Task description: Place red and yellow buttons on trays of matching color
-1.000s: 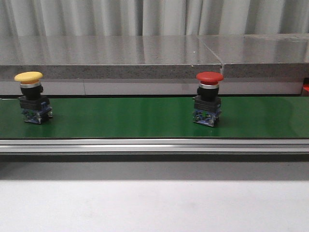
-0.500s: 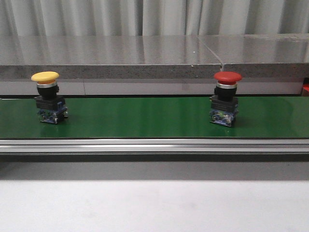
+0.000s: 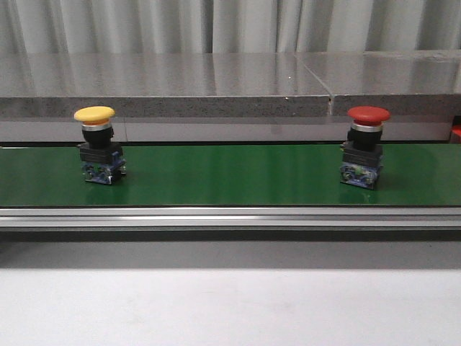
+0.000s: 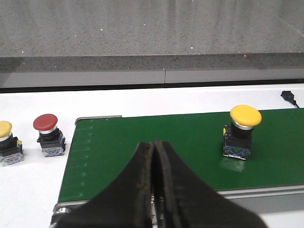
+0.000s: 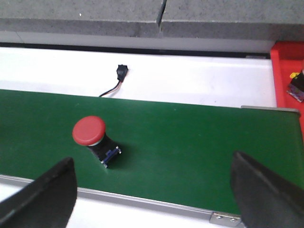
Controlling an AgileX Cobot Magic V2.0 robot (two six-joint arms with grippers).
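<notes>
Yellow button (image 3: 96, 145) and red button (image 3: 365, 146) upright, well apart.

The front camera looks low and level across the green belt (image 3: 230, 176). Both wrist cameras look down on it from nearer; the left shares the yellow button (image 4: 245, 115), the right the red button (image 5: 89, 130)

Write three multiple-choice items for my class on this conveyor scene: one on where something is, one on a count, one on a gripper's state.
1. In the front view, the red button stands on the:
A. belt's right part
B. belt's left part
C. grey ledge

2. Buttons on the white table beyond the belt's end, left wrist view:
A. none
B. two
C. four

3. The left gripper is:
A. open
B. shut on a button
C. shut, empty

Answers: 1 A, it stands right of the yellow button on the green belt. 2 B, one red, one yellow. 3 C, fingers together, nothing between.
</notes>
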